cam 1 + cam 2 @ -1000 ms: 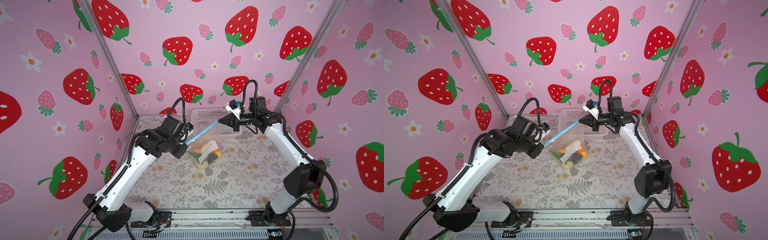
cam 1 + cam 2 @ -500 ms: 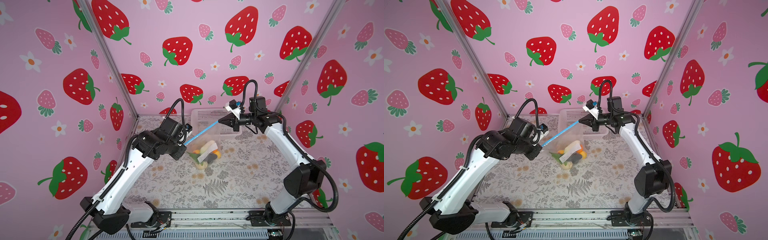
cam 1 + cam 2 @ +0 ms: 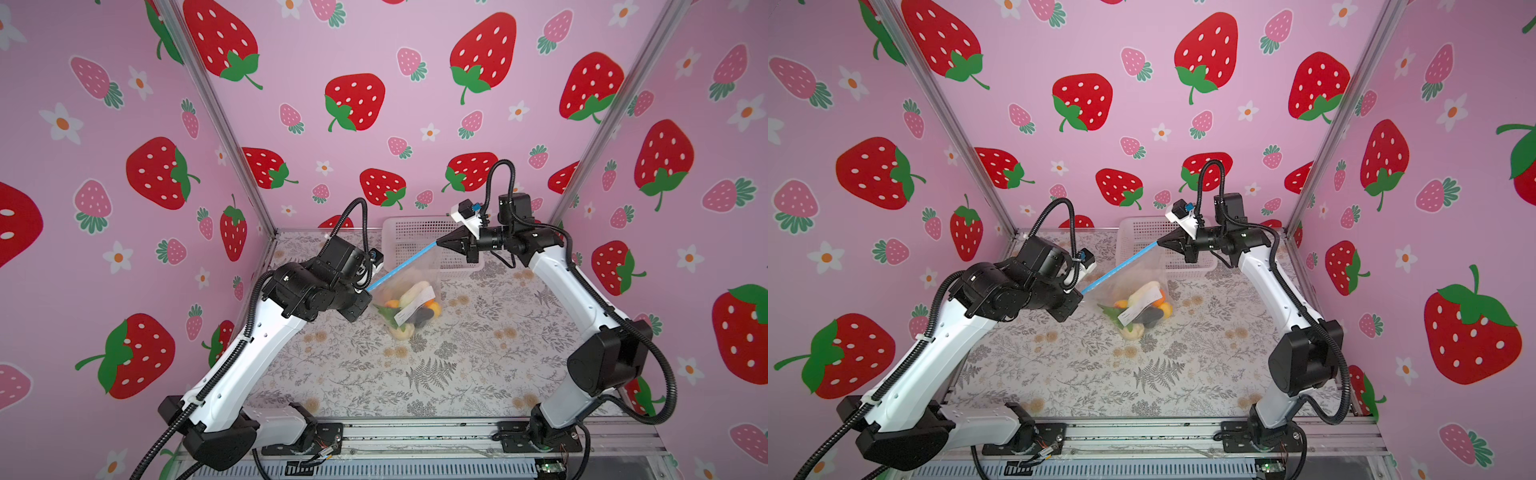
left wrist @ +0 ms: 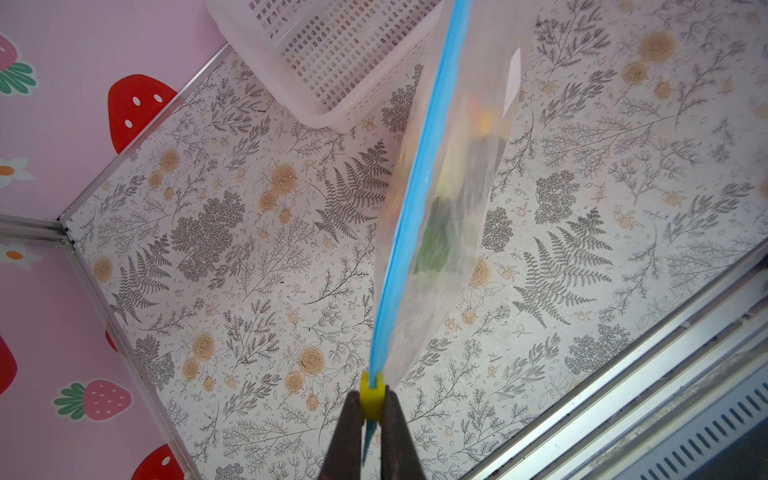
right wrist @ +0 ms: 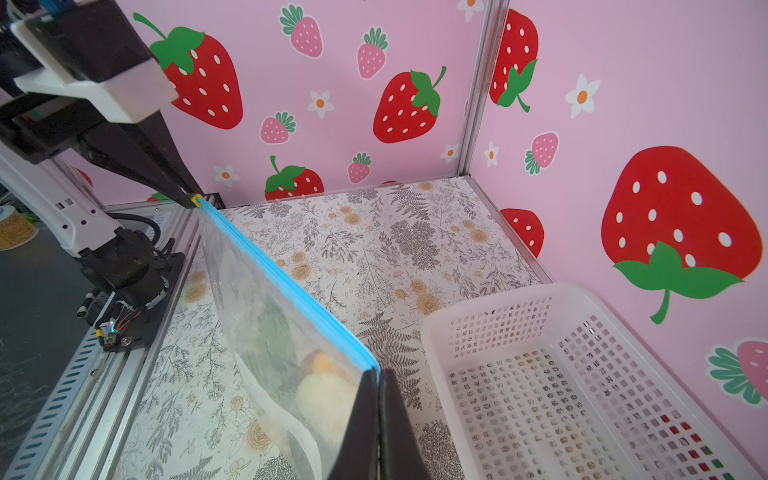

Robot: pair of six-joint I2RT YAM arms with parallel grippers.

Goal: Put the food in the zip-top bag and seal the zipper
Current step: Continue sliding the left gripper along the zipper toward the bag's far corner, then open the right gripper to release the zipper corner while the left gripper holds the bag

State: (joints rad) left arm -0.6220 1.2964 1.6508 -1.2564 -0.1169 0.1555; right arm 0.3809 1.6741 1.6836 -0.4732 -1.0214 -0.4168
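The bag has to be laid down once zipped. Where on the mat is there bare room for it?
Widest bare patch: the front of the floral patterned mat, between the metal front rail and the clear crinkly zip-top bag. A smaller one: the back corner left of the white perforated plastic basket. Crowded: the back middle, where basket and bag sit close.

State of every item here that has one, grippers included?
Clear crinkly zip-top bag: hanging between both grippers.
Light blue zipper strip: stretched taut, looks closed along its visible length.
Small yellow slider: at the left-gripper end.
Toy fruits and vegetables: inside the bag.
White perforated plastic basket: upright, empty.
Left gripper: shut on the slider.
Right gripper: shut on the zipper's opposite end.
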